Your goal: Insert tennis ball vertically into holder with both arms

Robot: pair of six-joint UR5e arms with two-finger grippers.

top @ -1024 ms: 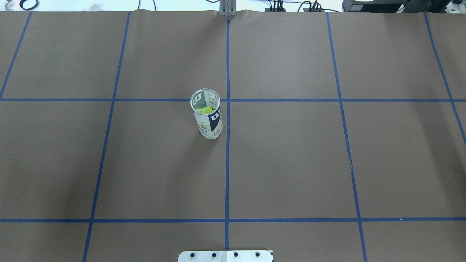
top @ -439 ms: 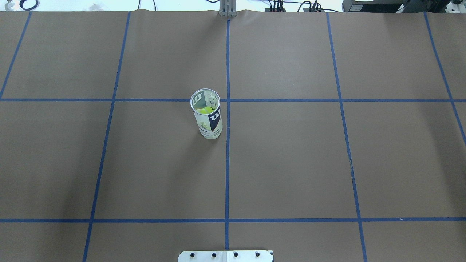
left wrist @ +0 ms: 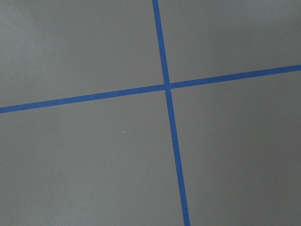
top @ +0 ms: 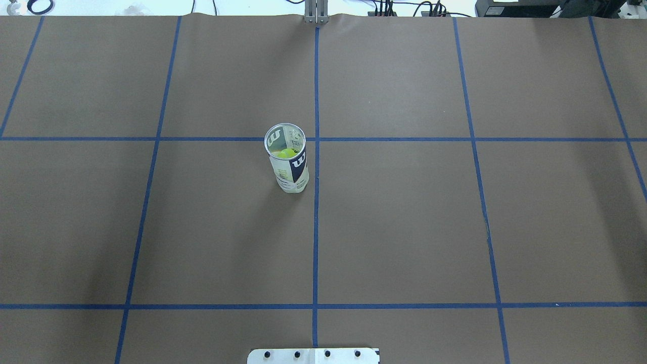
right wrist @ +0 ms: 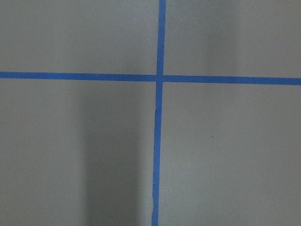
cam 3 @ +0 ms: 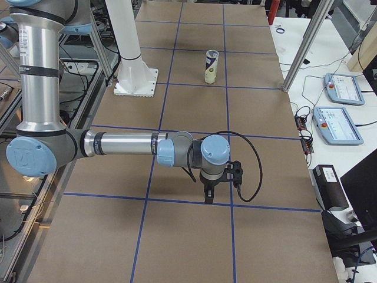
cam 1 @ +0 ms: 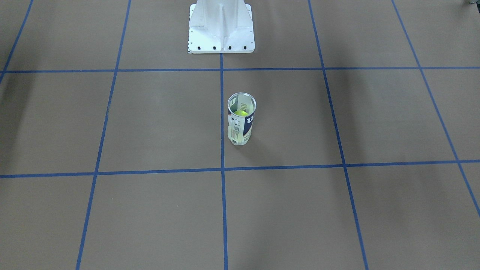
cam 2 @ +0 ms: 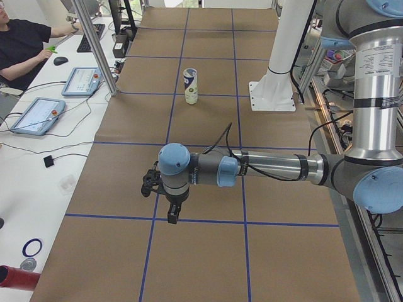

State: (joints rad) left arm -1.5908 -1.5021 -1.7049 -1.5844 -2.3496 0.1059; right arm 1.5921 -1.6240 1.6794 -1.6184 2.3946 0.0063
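The holder point(top: 286, 167), a clear tube with a white and navy "W" label, stands upright just left of the table's centre line, mouth up. It also shows in the front view point(cam 1: 240, 129) and both side views point(cam 2: 191, 86) point(cam 3: 211, 66). A yellow-green tennis ball point(top: 287, 153) sits inside it point(cam 1: 241, 113). My left gripper point(cam 2: 171, 214) and right gripper point(cam 3: 208, 194) hang far from the holder near opposite table ends, fingers pointing down. They show only in the side views, so I cannot tell if they are open or shut. Both wrist views show only brown paper and blue tape.
The white metal base point(cam 1: 221, 28) stands at the table's robot side point(top: 313, 355). Blue tape lines point(top: 316, 202) grid the brown paper. A side bench holds tablets point(cam 2: 36, 115) point(cam 3: 336, 125), and an operator point(cam 2: 22, 44) sits there.
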